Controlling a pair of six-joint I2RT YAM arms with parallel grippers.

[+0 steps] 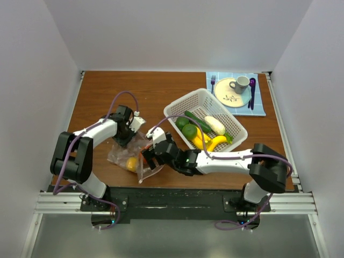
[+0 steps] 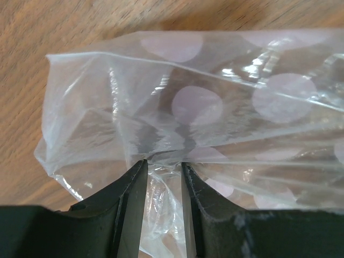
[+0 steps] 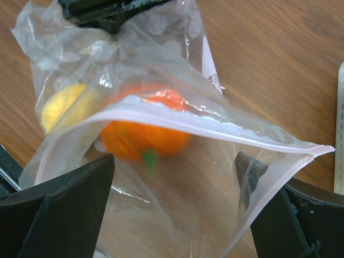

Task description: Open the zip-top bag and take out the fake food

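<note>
Currently the right gripper (image 3: 174,166) gapes at the zip-top bag (image 3: 215,124) mouth, fake food (image 3: 142,137) just ahead. The left gripper (image 2: 164,169) clamps its far end.

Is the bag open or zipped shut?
Open. The bag's pink zip strip gapes apart at the mouth, with an orange fruit and a yellow fruit inside.

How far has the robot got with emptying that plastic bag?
Done: the zip-top bag has its mouth gaping open, and a cucumber, limes, bananas and a white piece lie in the white basket. In hand: the left gripper pinches the bag's far end while the right gripper, open, sits at the mouth. Left: an orange piece and a yellow piece are inside the bag.
</note>
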